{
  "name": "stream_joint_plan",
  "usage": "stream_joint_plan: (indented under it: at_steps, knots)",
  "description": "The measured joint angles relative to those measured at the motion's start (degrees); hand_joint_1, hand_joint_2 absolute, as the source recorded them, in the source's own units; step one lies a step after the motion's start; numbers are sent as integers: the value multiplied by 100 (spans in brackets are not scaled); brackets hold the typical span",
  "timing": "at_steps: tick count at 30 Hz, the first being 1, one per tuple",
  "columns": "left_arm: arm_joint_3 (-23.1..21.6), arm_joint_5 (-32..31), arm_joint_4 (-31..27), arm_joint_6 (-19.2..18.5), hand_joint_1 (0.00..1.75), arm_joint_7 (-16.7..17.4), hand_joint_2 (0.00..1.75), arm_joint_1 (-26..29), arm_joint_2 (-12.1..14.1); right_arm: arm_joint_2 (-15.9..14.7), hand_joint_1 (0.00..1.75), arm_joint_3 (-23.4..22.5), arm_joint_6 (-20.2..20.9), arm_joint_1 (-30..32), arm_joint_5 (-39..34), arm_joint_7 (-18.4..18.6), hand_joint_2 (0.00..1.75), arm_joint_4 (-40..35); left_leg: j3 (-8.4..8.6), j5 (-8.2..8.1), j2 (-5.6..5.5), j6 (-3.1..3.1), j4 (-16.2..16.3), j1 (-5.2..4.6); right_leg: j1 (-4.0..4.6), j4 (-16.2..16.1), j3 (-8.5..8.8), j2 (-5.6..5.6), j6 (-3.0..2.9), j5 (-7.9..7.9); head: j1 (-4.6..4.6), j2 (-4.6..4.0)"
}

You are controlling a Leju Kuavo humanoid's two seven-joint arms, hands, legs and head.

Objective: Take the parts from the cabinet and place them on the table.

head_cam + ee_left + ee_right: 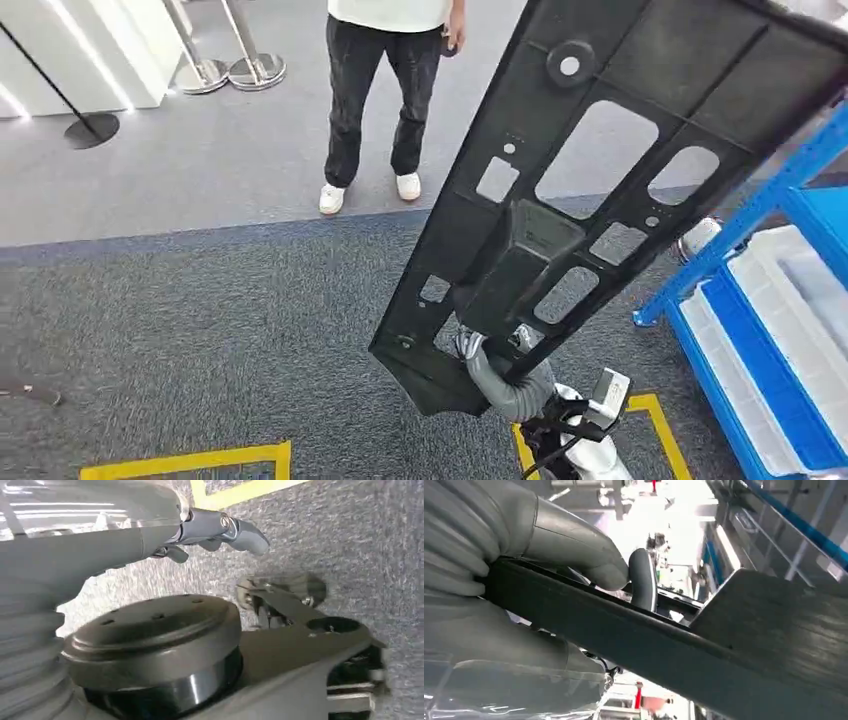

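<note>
Grey carpet [200,320] runs under us, with yellow floor tape [190,462] near at the left and a paler floor beyond it. At far left we count two chrome stanchion bases [228,72] and one dark round base [91,130]; next to the right stands one person [385,90], well apart from us. Our left hand [220,530] hangs over the carpet in the left wrist view, holding nothing, its fingers loosely curled and apart. Right of centre comes the task's thing, one long black panel [600,170], held up off the floor and slanting from near centre to far right, clear of the cabinet. Our right hand [495,365] grips it at its near, lower end; the right wrist view shows the thumb [574,545] pressed on one face of the edge and a dark finger [644,580] hooked over it. We judge the panel to be moulded plastic: stiff, fairly light for its length, not fragile, but smooth and awkward, since nearly all of its length hangs beyond the grip and would lever hard against the fingers. A hold nearer the raised boss [520,260] in the middle, or through one of the cut-outs, would balance it better. At far right stands one blue cabinet [770,200], its low shelf carrying two white trays [800,300].
</note>
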Motion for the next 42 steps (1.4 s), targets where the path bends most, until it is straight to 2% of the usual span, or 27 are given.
stream_joint_plan:
  at_steps: [1,3,4,5,6,9,10,12,13,15,16,18,19,20,21,22,25,26,28,31,32,33,35,36,37,41,42]
  knots:
    - [0,-4,0,-2,0,-7,175,-4,0,0,175,0,2,2,0,0,175,-2,51,108,13,-5,-90,7,1,0,10,-73,8,-10,0,0]
    - [0,-7,0,-2,0,-7,175,4,2,0,175,0,0,1,2,2,175,-2,533,568,92,13,-961,10,1,2,53,-207,28,-41,0,0]
    - [0,-7,0,-2,0,-7,175,6,2,0,175,0,0,0,2,2,175,-4,855,793,230,42,-1534,3,5,4,87,-263,54,-62,0,0]
    - [0,-7,0,-2,0,-7,175,0,2,0,175,-2,0,4,7,4,175,-18,1003,690,536,98,-1814,-68,36,3,103,-308,86,-81,0,0]
    - [0,-7,0,-4,0,-13,175,-11,2,0,175,-7,-2,-3,13,9,175,-22,987,726,451,167,-1826,-83,57,11,93,-346,111,-85,0,0]
    - [0,-7,0,-7,0,-11,175,25,0,4,175,-9,0,-1,22,20,175,-33,930,731,279,233,-1825,-100,66,-12,129,-495,193,-87,0,0]
    - [0,-7,0,-7,0,-11,175,26,2,4,175,-11,-2,-2,22,20,175,-50,984,775,209,282,-1889,-44,56,-3,130,-517,237,-134,0,0]
    - [0,-11,0,-4,0,-7,175,12,0,4,175,-26,-7,-8,31,20,175,-70,982,795,106,327,-1908,-38,4,489,-52,6,266,-471,2,0]
    - [0,-20,0,-7,0,-7,175,0,-2,2,175,-37,-13,13,33,22,175,-70,977,797,40,341,-1908,-41,1,978,-282,129,274,-717,2,0]
    - [0,-31,0,-13,0,-2,175,10,-4,2,175,-50,-48,56,64,39,175,-70,965,799,-101,349,-1900,-55,11,1867,-744,185,283,-1028,2,0]
    - [0,-33,0,-13,0,0,175,21,-2,-2,175,-57,-57,75,83,52,175,-70,965,800,-174,348,-1893,-58,11,1965,-823,187,280,-971,2,0]
    - [0,-37,0,-13,0,2,175,27,-2,-2,175,-61,-68,74,87,55,175,-72,972,795,-321,340,-1870,-56,7,1376,-593,197,258,-512,2,0]
    - [0,-39,0,-13,0,2,175,23,-2,-2,175,-61,-68,74,87,55,175,-77,983,785,-406,324,-1848,-51,-2,777,-320,258,243,-180,2,0]
    - [0,-39,0,-13,0,2,175,20,-2,-2,175,-66,-68,74,87,57,175,-79,980,766,-475,296,-1819,-47,-20,233,-83,422,224,38,2,0]
    - [0,-39,0,-13,0,2,175,16,-4,-2,175,-76,-81,77,100,63,175,-76,944,765,-500,272,-1812,-53,-44,181,-29,682,205,-97,2,0]
    - [0,-39,0,-13,0,4,175,-2,-2,-2,175,-92,-85,93,107,66,175,-94,881,777,-584,232,-1759,-53,-34,122,-72,688,206,-56,0,0]
    - [0,-39,0,-15,0,-2,175,41,-2,-7,175,-120,-173,124,138,96,175,-107,850,815,-710,130,-1802,-13,17,140,-82,560,136,-53,0,0]
    - [0,-37,0,-15,0,-2,175,46,0,-7,175,-138,-188,133,159,96,175,-133,821,788,-693,100,-1772,-24,-36,86,-60,469,84,-27,0,0]
    - [0,-24,0,-15,0,-4,175,37,0,-7,175,-188,-223,169,216,107,175,-203,657,528,-88,49,-1368,-55,-8,73,-33,323,4,-38,2,0]
    - [7,28,0,-13,0,-4,175,24,0,-22,175,-273,-282,270,282,138,175,-253,61,-33,18,8,-95,-11,31,79,-33,68,-24,-56,0,0]
    - [18,37,0,-13,0,-15,175,22,0,-28,175,-299,-289,296,319,151,175,-260,-4,-42,20,5,69,-6,37,81,-31,-10,-27,-61,0,0]
    - [24,37,0,-13,0,-13,175,20,0,-37,175,-328,-293,321,350,171,175,-282,77,87,28,5,-67,-3,40,83,-26,-86,-26,-69,0,0]
    - [33,39,0,-11,0,-9,175,36,0,-52,175,-407,-363,384,439,208,175,-372,619,565,111,47,-1035,-4,45,86,10,-212,-3,-97,0,0]
    - [35,41,0,-11,0,-9,175,44,0,-63,175,-461,-391,433,468,219,175,-429,922,741,259,88,-1575,-17,52,85,41,-267,14,-115,0,0]
    - [35,41,0,-11,0,-11,175,30,0,-81,175,-537,-400,494,499,225,175,-493,1006,592,484,138,-1747,-103,82,78,49,-326,45,-130,0,0]
    - [39,28,0,-11,0,-11,175,79,-4,-186,175,-805,-452,720,546,218,175,-700,954,649,236,255,-1803,-104,95,60,89,-513,163,-145,0,0]
    - [39,15,0,-11,0,-7,175,90,-4,-208,175,-868,-457,760,553,212,175,-761,1026,697,187,296,-1868,-45,67,91,88,-444,203,-196,0,0]
